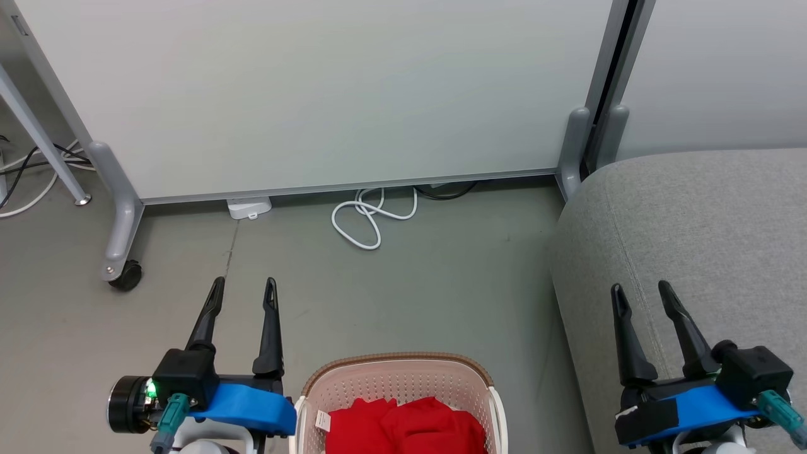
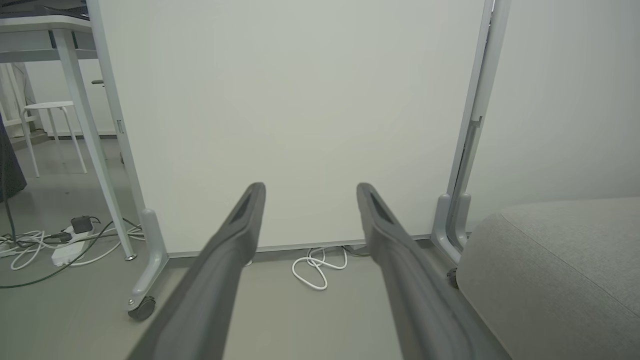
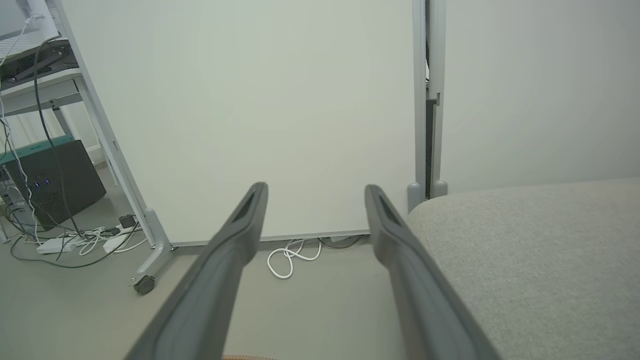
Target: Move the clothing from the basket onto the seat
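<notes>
Red clothing (image 1: 406,429) lies bunched in the cream basket (image 1: 353,378) with its brown rim, at the bottom middle of the head view; a paper label (image 1: 323,420) hangs inside. The grey seat (image 1: 700,239) spreads at the right, also the seat (image 2: 560,270) and the seat (image 3: 530,250). My left gripper (image 1: 244,293) hovers open left of the basket, holding nothing; the left gripper (image 2: 309,192) faces the white panel. My right gripper (image 1: 642,296) stands open over the seat's front left part, empty; the right gripper (image 3: 315,192) points along the seat's left edge.
A white rolling partition panel (image 1: 315,94) stands behind, with a caster foot (image 1: 126,274) at left and a post (image 1: 574,151) beside the seat. A coiled white cable (image 1: 369,217) lies on the grey floor. Table legs, a power strip (image 2: 67,252) and cables sit far left.
</notes>
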Robot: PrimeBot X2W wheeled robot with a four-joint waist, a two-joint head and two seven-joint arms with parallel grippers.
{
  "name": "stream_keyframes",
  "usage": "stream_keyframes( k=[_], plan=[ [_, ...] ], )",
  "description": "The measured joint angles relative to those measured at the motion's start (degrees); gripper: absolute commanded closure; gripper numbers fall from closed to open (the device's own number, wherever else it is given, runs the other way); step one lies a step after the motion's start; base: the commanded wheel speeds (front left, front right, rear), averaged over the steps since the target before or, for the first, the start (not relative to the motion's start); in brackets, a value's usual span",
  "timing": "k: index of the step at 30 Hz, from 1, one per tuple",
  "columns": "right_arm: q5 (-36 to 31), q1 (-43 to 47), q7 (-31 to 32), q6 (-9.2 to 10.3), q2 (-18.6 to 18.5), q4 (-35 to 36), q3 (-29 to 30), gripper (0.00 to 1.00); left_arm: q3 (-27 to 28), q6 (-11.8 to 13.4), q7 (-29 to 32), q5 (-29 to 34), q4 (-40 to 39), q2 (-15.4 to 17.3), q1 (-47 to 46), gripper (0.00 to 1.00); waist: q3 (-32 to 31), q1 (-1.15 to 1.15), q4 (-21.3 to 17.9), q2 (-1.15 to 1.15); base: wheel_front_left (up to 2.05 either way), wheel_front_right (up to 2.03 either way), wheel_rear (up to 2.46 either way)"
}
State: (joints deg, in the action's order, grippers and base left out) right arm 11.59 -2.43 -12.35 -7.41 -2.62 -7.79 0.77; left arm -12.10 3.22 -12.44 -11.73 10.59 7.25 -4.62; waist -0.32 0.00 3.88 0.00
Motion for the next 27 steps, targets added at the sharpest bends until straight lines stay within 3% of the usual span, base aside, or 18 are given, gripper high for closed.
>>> stream_keyframes(
  k=[27],
  plan=[
    [-10.9, 0.2, -2.7, -0.07, -0.1, -5.3, 1.2, 0.00, -0.1, -4.1, -2.5, 6.3, 5.0, -0.6, 0.0, 0.00, -0.7, 0.00, 1.4, 0.00, 0.00, 0.00, 0.00]
  ],
)
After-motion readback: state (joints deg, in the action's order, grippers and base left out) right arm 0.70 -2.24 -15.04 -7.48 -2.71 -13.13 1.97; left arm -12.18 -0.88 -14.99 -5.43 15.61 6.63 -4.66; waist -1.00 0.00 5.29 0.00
